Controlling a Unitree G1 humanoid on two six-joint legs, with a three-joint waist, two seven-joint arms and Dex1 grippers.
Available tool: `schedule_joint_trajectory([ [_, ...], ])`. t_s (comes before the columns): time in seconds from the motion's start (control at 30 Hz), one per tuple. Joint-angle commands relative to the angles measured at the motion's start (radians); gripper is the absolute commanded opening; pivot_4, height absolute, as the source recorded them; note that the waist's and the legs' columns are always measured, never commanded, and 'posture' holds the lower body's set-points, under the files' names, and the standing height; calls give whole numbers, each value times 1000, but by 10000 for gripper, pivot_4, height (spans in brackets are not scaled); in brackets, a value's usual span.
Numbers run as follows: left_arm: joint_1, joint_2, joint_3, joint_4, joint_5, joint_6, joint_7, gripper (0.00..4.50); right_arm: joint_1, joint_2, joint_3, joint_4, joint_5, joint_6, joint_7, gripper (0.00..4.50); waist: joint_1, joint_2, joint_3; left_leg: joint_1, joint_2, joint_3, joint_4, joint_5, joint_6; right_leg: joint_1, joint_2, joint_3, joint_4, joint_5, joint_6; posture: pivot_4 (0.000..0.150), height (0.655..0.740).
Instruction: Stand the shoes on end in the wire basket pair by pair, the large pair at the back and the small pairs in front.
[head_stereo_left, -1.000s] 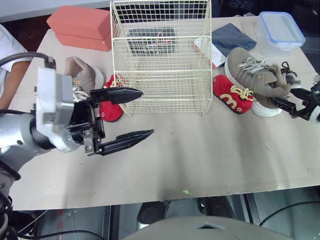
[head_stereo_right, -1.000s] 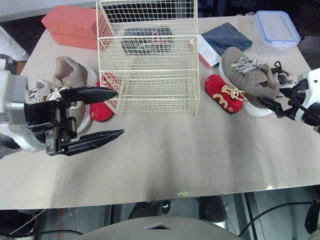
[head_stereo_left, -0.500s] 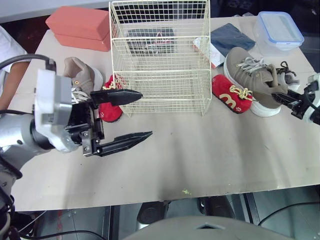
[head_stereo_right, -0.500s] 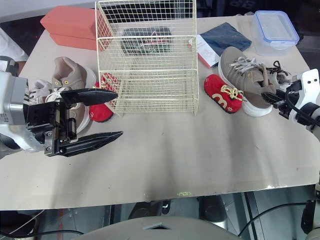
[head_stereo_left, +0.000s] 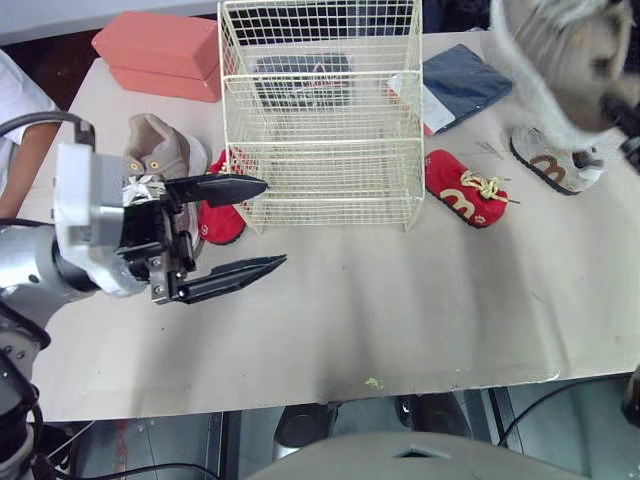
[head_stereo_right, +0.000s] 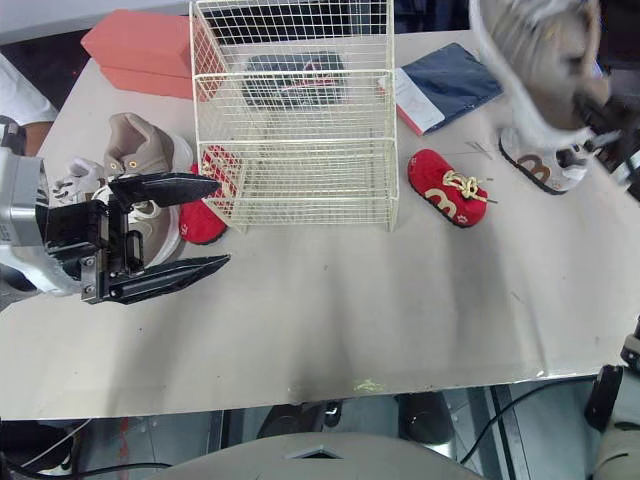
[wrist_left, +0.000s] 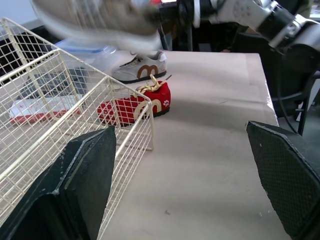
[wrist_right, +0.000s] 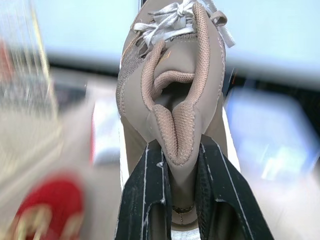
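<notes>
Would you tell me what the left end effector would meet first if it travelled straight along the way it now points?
Most likely the wire basket: the left end effector, open, points along its front, and one finger lines up with the near corner. Depth is unclear.

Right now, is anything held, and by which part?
The right gripper pinches the large tan shoe by its heel collar; the left gripper holds nothing.

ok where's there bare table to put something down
The widest bare stretch of table is the front strip, from the open left hand across to the right edge, in front of the basket and red shoe. Crowded: left of the basket, with a tan shoe and second red shoe; and back right, by the navy folder and small shoe.
</notes>
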Motion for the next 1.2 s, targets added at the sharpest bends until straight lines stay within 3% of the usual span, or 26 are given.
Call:
schedule_joint_trajectory([
  [0.03,-14,-1,6,19,22,-32,-34,45000,-67,32,-9,-92,82,-130,62,202,-5,0,0,0,0,0,0,0,0,0,0,0,0,0,0,1500,7400],
  [0.2,5,15,55,56,40,-42,-99,45000,-108,56,101,-197,159,-140,175,202,-20,0,0,0,0,0,0,0,0,0,-1,0,1,0,0,1500,7400],
  [0.37,8,31,116,90,29,-32,-151,45000,-167,47,199,-166,169,-223,380,202,-23,0,0,1,1,0,0,0,0,0,-1,0,1,0,0,1500,7400],
  [0.5,10,30,183,117,-14,-11,-173,45000,-198,56,263,-149,168,-283,499,202,-19,-1,1,0,1,-1,0,0,0,0,-2,-1,0,0,0,1500,7400],
  [0.7,10,30,285,120,-174,77,-176,45000,-213,16,398,-111,68,-447,733,202,-21,-2,2,0,1,-2,1,0,0,0,-2,-2,0,0,0,1500,7400],
  [0.97,-39,37,325,136,-301,130,-135,45000,-316,-6,430,27,-17,-741,877,202,-21,-3,2,0,1,-3,2,0,0,0,-2,-2,1,0,0,1500,7400],
  [1.2,-31,72,344,189,-254,156,-211,45000,-252,-27,406,-5,13,-771,839,202,-22,-3,2,0,1,-3,2,0,0,0,-2,-2,1,0,0,1500,7400],
])
